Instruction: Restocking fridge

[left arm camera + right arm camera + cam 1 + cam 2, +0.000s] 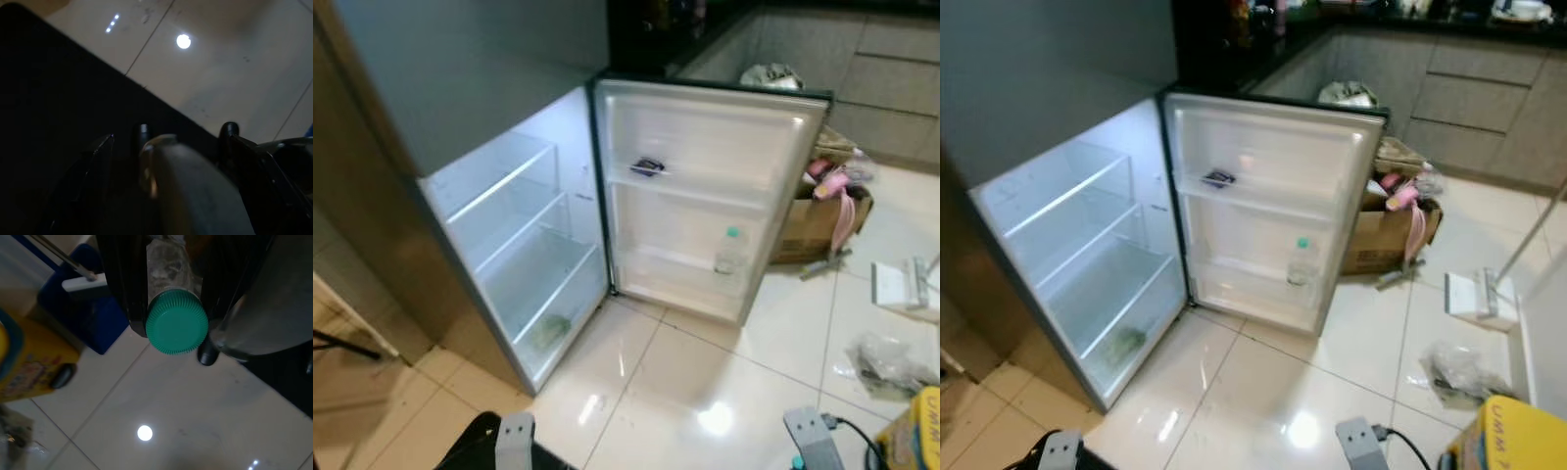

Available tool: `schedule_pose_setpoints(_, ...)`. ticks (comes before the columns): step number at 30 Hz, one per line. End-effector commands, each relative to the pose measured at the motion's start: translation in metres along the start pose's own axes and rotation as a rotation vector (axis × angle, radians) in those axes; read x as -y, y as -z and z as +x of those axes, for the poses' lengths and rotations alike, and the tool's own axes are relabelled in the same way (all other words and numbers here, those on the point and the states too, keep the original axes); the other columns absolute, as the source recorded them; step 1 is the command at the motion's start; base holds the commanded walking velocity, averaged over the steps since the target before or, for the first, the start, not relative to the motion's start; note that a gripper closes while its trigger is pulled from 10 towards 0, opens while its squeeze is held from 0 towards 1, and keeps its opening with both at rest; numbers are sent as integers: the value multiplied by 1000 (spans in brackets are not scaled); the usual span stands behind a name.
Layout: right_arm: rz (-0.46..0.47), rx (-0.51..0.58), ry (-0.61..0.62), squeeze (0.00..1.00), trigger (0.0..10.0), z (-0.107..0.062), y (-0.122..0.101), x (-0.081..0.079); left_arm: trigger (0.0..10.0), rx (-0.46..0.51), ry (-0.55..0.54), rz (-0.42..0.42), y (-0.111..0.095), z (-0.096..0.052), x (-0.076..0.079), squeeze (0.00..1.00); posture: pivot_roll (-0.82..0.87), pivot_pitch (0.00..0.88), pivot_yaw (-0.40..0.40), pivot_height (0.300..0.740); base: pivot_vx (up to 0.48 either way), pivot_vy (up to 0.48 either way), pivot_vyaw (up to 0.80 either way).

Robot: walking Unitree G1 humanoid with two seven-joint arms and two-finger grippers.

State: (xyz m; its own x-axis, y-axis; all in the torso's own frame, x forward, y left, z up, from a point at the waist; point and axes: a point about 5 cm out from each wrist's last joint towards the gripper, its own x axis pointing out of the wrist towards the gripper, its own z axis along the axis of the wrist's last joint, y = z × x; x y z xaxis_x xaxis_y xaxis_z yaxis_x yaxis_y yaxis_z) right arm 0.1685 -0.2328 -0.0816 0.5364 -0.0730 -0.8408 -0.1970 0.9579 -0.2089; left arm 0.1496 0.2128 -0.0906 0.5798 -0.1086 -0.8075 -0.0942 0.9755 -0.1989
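Note:
The fridge [524, 211] stands open in front of me, its glass shelves lit and bare except for a small green thing [548, 331] on the bottom. The open door [705, 127] carries a clear bottle with a green cap [731, 250] on its lower shelf and a small dark item [647, 166] on the upper one. In the right wrist view, my right gripper [173, 340] is shut on a clear bottle with a green cap [177, 327], held low over the floor tiles. My left gripper [186, 134] hangs low in the dark, with a rounded grey shape [190, 191] before it.
A cardboard box [813, 227] stuffed with pink and other items sits right of the door. A white dustpan-like thing [901, 286], a crumpled plastic bag [886, 360] and a yellow pack [922, 431] lie on the glossy tiles [705, 377] at right. Grey cabinets [1489, 93] run behind.

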Motion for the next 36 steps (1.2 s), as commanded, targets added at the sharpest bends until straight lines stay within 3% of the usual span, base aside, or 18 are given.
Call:
schedule_pose_setpoints(1, 4, -18, -5, 0, 10000, 0, 4, -4, 10000, -9, -18, -9, 2, -1, -3, 0, -75, 0, -10, 740, 0, 0, 0)
schedule_pose_setpoints(11, 3, -20, -4, 0, 10000, 0, 5, -5, 10000, 15, 10, 7, -2, -1, -3, 0, -74, 0, -8, 740, 52, 0, 0)
schedule_pose_setpoints(36, 3, -26, 4, 0, 10000, 0, 5, -4, 10000, 10, 37, 26, -2, 0, 0, 0, -71, 0, -10, 740, 381, 0, 0)
